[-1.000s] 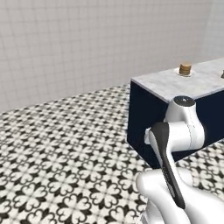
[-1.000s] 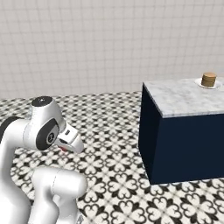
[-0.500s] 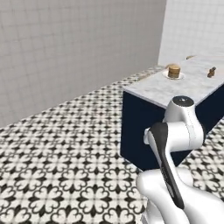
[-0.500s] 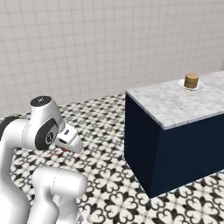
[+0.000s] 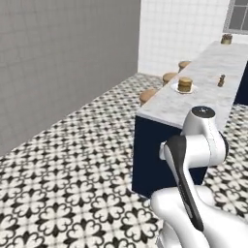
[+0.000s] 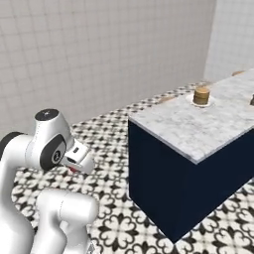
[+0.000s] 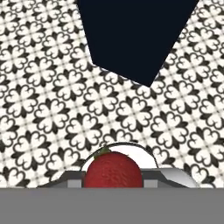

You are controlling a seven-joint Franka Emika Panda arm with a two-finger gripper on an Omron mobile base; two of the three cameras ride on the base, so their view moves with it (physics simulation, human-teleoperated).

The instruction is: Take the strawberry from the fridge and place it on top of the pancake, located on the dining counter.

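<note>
The strawberry (image 7: 113, 169) sat at the bottom middle of the hand view. It was round and red, with tiny dots on its skin and a little green leaf on its upper left. It looked big there because it was right in front of the camera.

The pincer (image 7: 113, 179) was partly open, and the strawberry was squeezed between its two sides. Patterned black and white floor tiles (image 7: 48, 100) lay under it, and the dark blue side of the counter showed at the top of that view.

In the right base view, the pincer (image 6: 77, 166) was at the left of the frame, tucked close to the arm, with a bit of red (image 6: 73, 169) peeking out under it.

In the left base view, the pancake (image 5: 184, 85) was at the upper right, a short golden-brown stack on a small white plate (image 5: 176, 88). It stood on the long pale marble counter (image 5: 169, 106). A slim brown shaker (image 5: 221, 80) stood farther right. Round wooden stools (image 5: 147, 95) lined the counter's left side.

In the right base view, the pancake (image 6: 201, 95) was at the upper right on the counter (image 6: 193, 131), well apart from the pincer.
</note>
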